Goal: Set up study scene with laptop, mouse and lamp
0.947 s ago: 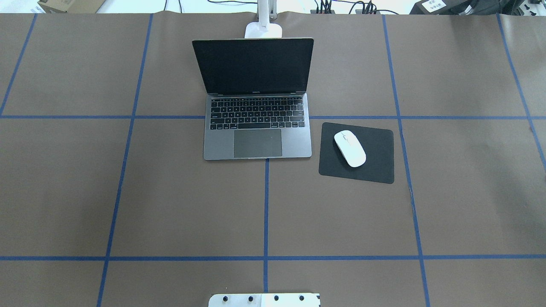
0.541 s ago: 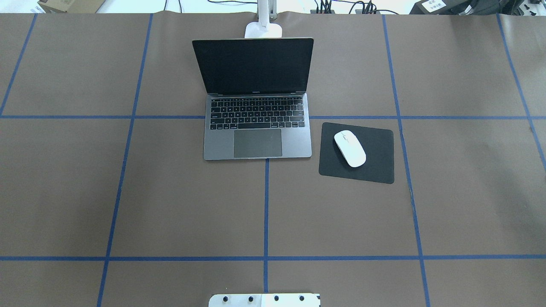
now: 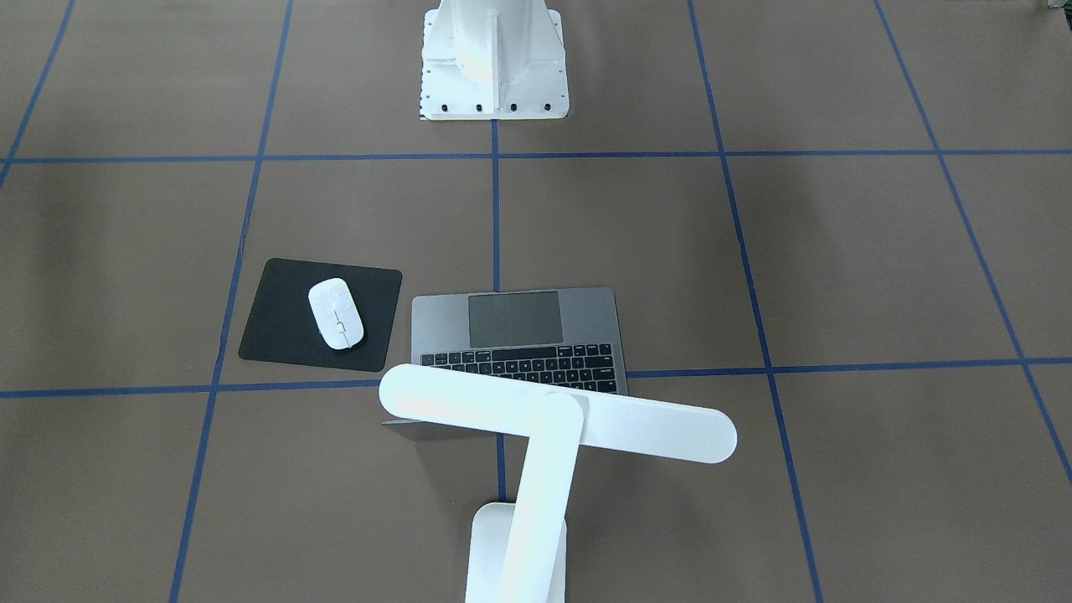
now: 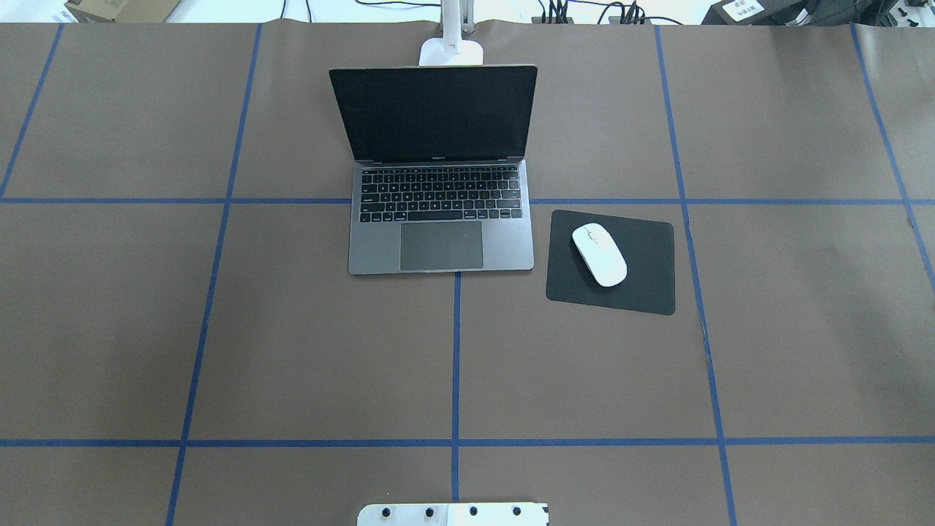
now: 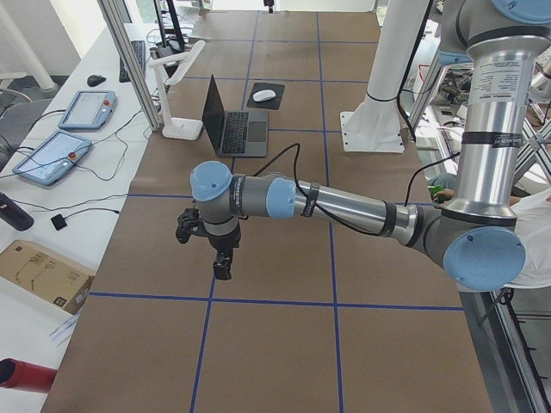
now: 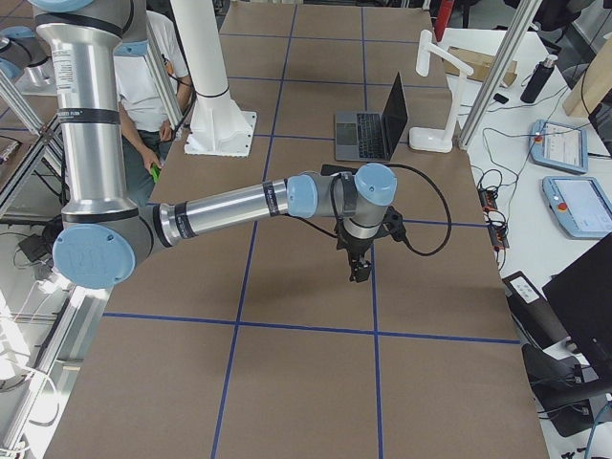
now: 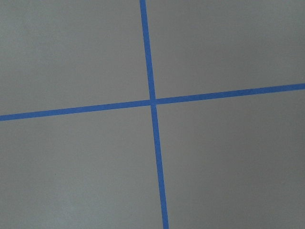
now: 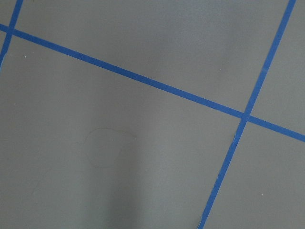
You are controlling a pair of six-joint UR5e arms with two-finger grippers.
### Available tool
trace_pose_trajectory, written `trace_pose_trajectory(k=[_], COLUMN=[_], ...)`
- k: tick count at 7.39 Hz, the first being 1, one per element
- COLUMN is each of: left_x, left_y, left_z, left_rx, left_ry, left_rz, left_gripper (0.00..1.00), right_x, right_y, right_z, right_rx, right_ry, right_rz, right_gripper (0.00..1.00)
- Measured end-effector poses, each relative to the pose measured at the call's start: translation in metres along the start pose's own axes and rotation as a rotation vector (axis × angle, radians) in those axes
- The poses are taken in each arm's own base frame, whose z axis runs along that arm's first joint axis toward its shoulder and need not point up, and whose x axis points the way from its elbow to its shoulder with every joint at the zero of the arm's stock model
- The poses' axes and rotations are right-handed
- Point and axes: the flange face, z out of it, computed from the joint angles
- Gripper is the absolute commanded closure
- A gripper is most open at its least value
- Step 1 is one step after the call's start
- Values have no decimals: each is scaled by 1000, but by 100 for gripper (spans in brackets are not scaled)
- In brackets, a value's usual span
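Looks basically set; mouse [image 4: 599,254] at 3 o'clock of laptop [image 4: 441,219], lamp [image 3: 553,419] at 12; left fingers [image 5: 222,265] and right fingers [image 6: 358,270], can't tell if open; I'd park arms wide.

The near left arm [image 5: 344,205] reaches out level from the right edge over the brown surface [image 5: 284,344]. Its left pincer [image 5: 222,267] hangs pointing down above a blue tape line [image 5: 211,297]; whether its jaws stand apart cannot be told from here. Well beyond it the laptop [image 5: 234,129] stands open, its lid upright and turned side-on. The white lamp [image 5: 183,129] stands just behind the lid, toward the bench. Farther off, the mouse [image 5: 264,95] lies on a black pad [image 5: 275,88]. A white pedestal [image 5: 372,129] rises to the right of the laptop. Two control tablets [image 5: 53,157] lie on the white bench at left.
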Motion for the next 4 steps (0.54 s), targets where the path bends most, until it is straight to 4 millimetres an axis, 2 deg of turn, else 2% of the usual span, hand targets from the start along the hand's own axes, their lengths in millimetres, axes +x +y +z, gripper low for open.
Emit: trace_pose_trajectory(k=[2, 4], left_x=[7, 18], left_y=[1, 7], left_z=[-7, -16], left_rx=[14, 30], left_ry=[10, 52], left_rz=[5, 16], left_gripper=[0, 0], right_x=[6, 9], right_y=[12, 12], right_z=[4, -7], right_rx=[-9, 13], right_ry=[3, 10], right_rz=[-8, 2], right_gripper=[0, 0])
